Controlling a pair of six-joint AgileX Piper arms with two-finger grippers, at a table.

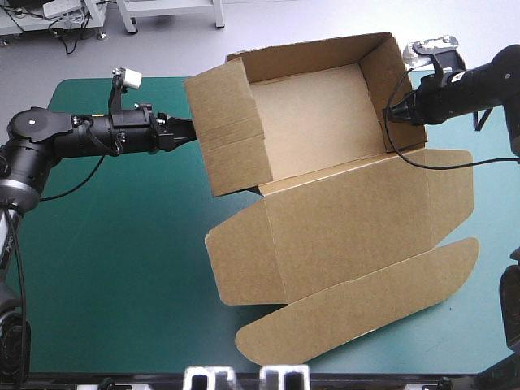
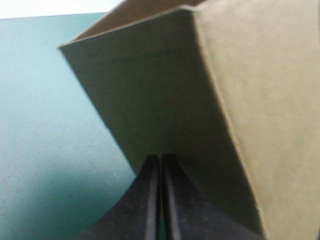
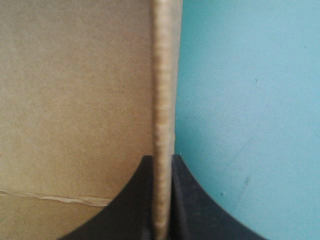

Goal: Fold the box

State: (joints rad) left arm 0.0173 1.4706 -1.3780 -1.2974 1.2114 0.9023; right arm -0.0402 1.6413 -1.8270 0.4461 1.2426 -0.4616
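Observation:
The brown box (image 1: 317, 122) stands as an open tray at the table's far side, its walls raised. Its lid (image 1: 357, 227) lies flat toward the near edge, with a long rounded flap (image 1: 366, 313) at its front. My left gripper (image 1: 192, 130) is shut, its tips against the outside of the left wall (image 2: 165, 90); in the left wrist view the left gripper (image 2: 160, 159) holds no board. My right gripper (image 1: 388, 114) is shut on the right wall, whose cut edge (image 3: 162, 90) runs up between the right gripper's (image 3: 162, 161) black fingers.
The teal-green cover (image 1: 114, 268) lies bare on the left and near left of the box. The lid's right side flap (image 1: 451, 191) reaches close to the table's right edge. The box's far wall (image 1: 309, 53) stands near the table's far edge.

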